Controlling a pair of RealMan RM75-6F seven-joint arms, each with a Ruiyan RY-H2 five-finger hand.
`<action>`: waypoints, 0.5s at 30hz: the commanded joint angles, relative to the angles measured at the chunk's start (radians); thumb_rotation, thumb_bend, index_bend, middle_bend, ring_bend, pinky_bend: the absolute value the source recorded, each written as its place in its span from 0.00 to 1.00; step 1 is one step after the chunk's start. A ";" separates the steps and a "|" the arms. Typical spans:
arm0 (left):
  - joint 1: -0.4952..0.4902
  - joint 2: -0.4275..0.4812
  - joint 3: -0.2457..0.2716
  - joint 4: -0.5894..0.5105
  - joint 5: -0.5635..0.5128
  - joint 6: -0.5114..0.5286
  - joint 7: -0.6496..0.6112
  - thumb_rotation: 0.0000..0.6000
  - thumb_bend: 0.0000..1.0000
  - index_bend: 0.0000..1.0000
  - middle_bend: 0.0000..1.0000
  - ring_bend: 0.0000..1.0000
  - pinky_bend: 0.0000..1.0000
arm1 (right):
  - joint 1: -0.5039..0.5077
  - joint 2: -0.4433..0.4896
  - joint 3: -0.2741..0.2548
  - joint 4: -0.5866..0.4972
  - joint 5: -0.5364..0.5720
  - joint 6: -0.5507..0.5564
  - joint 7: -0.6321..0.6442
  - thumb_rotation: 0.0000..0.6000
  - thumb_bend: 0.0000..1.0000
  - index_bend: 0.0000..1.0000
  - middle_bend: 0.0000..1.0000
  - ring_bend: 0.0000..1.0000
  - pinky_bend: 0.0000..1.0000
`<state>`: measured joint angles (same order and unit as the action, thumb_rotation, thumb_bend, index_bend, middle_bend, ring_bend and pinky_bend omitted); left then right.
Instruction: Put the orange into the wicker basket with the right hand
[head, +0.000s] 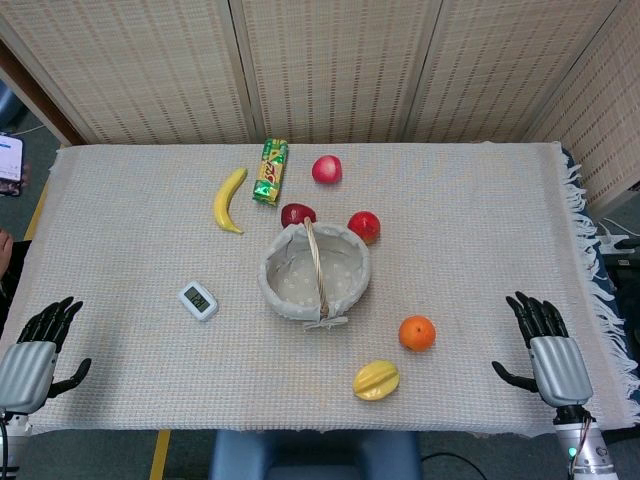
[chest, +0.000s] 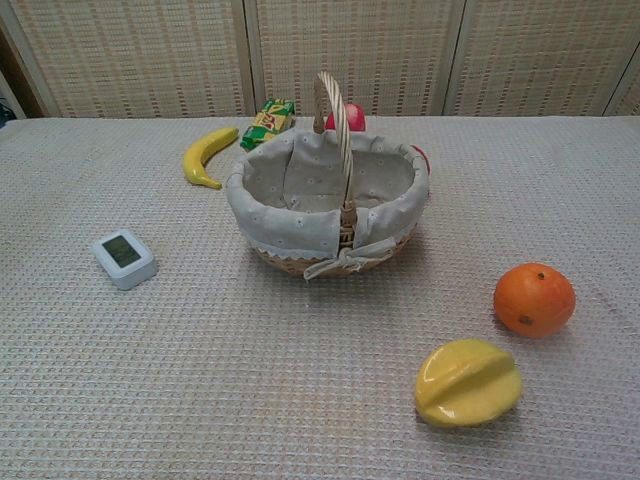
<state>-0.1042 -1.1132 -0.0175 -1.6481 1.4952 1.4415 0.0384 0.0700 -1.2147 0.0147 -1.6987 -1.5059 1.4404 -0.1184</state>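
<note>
The orange (head: 417, 332) lies on the cloth at lower right of centre, just right of and below the wicker basket (head: 314, 271), while the right hand (head: 544, 345) and left hand (head: 40, 345) hover at the frame's lower corners, fingers apart, holding nothing.

Left hand (head: 35, 350): low at the left edge of the head view, palm down, back of the hand facing the camera.
Left fingers (head: 55, 315): black, spread apart and pointing away from the robot, holding nothing; thumb juts out toward the middle.
Right hand (head: 548, 350): low at the right edge of the head view, palm down, mirroring the left.
Right fingers (head: 530, 312): black, apart, pointing away from the robot, holding nothing; thumb sticks out toward the middle.
Right wrist (head: 580, 440): rises from the bottom right corner.
Chest view: shows neither hand.
</note>
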 joint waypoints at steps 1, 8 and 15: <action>0.000 0.000 -0.001 0.000 -0.002 0.000 0.001 1.00 0.33 0.00 0.00 0.00 0.10 | 0.003 0.011 -0.009 -0.014 -0.002 -0.015 0.001 0.90 0.12 0.00 0.00 0.00 0.01; 0.001 -0.001 -0.002 -0.002 -0.007 0.000 0.003 1.00 0.33 0.00 0.00 0.00 0.10 | 0.033 0.047 -0.006 -0.081 0.075 -0.105 -0.101 0.90 0.11 0.00 0.00 0.00 0.01; -0.003 -0.001 -0.002 0.001 -0.008 -0.010 -0.002 1.00 0.33 0.00 0.00 0.00 0.10 | 0.122 0.050 0.054 -0.187 0.281 -0.251 -0.227 0.90 0.11 0.00 0.00 0.00 0.01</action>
<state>-0.1070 -1.1140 -0.0196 -1.6472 1.4870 1.4320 0.0367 0.1507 -1.1639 0.0386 -1.8419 -1.2963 1.2437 -0.2966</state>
